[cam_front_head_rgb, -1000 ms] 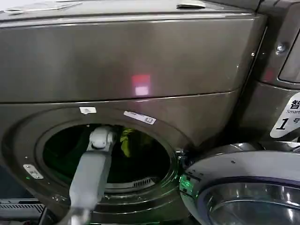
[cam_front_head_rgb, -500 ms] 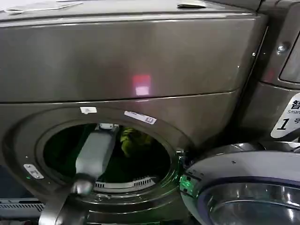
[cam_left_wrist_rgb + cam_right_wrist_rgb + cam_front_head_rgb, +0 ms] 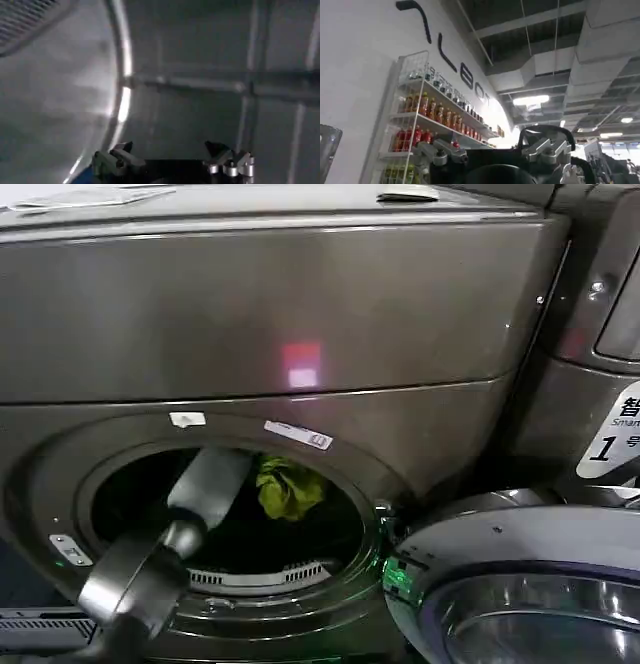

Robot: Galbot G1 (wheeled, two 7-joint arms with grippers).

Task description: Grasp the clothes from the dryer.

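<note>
Reaching step: the left pincer (image 3: pixel 172 160), fingers apart and empty, is inside the dryer (image 3: pixel 300 314) drum. The clothes (image 3: pixel 288 489) sit deep near the porthole's top edge; next it must close on them. The right pincer (image 3: pixel 495 152), parked elsewhere, looks apart.

Head view was dim; the dryer (image 3: pixel 300 314) front carried a soft pinkish-red reflection near centre, and green glow rimmed the porthole (image 3: pixel 225 514) at 5 o'clock. The drum interior was dark, only the lime garment (image 3: pixel 288 489) lit. Left wrist view was blurred, with a bright glare streak along the drum wall (image 3: pixel 122 100). Right wrist view showed ceiling lamps (image 3: pixel 530 100) glowing at 3 o'clock.
</note>
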